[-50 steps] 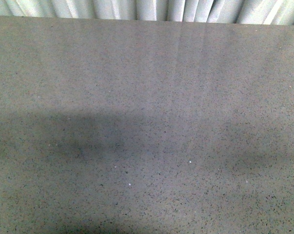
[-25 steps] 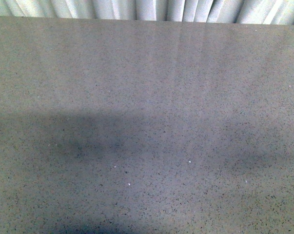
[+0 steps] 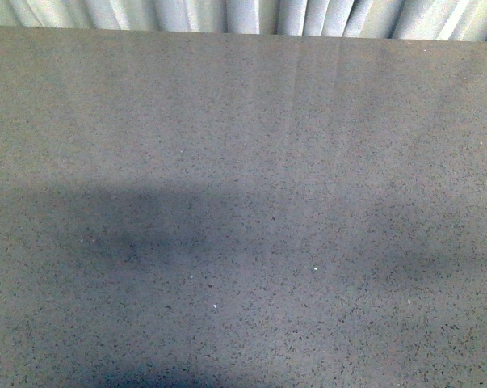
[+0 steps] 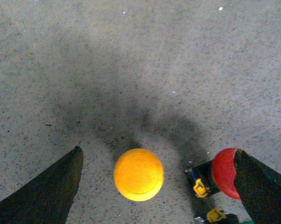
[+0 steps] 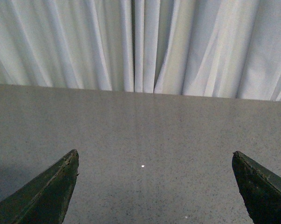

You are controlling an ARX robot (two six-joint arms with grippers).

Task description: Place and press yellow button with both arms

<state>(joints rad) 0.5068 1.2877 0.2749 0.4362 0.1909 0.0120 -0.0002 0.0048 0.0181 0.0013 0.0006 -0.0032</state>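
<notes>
The yellow button (image 4: 139, 174) stands on the grey speckled table in the left wrist view, seen from above as an orange-yellow domed cap; its base is hidden under the cap. My left gripper (image 4: 157, 156) is open above it, with the cap between the two dark fingers and touching neither. My right gripper (image 5: 155, 161) is open and empty over bare table, facing the far edge and the curtain. The front view shows neither the button nor any gripper.
A red-capped button (image 4: 224, 171) lies on its side, its cap against the left gripper's finger (image 4: 259, 186), with black-and-yellow parts (image 4: 201, 186) beside it. A white pleated curtain (image 5: 140, 44) hangs behind the table's far edge (image 3: 243, 34).
The shadows on the table in the front view have shifted slightly; nothing else differs.
</notes>
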